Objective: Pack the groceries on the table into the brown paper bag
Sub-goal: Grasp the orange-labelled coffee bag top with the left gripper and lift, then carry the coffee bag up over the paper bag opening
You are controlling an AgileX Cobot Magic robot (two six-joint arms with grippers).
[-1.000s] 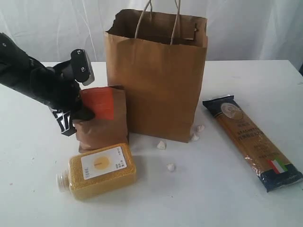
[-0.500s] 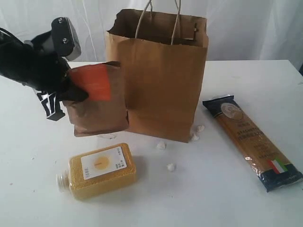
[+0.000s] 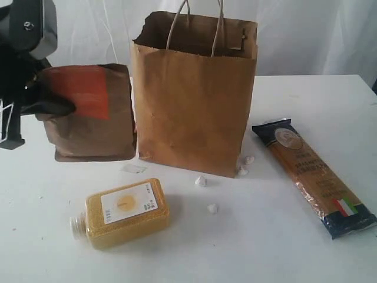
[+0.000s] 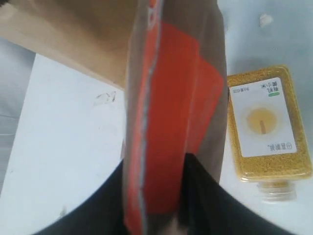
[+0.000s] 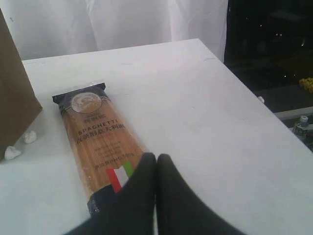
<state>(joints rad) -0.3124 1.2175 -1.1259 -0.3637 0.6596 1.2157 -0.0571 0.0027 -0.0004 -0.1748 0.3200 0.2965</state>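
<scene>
Lower left, the bottle (image 3: 121,212) lies on the white table (image 3: 265,236). At right lies the spaghetti (image 3: 312,175), with the closed, empty right gripper (image 5: 156,164) near its end. Mid-left, the left gripper (image 3: 59,107) pinches the pouch (image 3: 88,127) off the table, just beside the bag (image 3: 194,100). White curtain (image 3: 306,35) behind.

Lab setup, white table (image 3: 277,247), white curtain (image 3: 318,35)

Left gripper (image 3: 58,105) aloft, clamped; right gripper (image 5: 156,164) closed.

Bright diffuse light; soft shadows on white counter (image 3: 265,253). Left wrist view: brown pouch (image 4: 171,122) blurred. Right wrist view: dark corner.
</scene>
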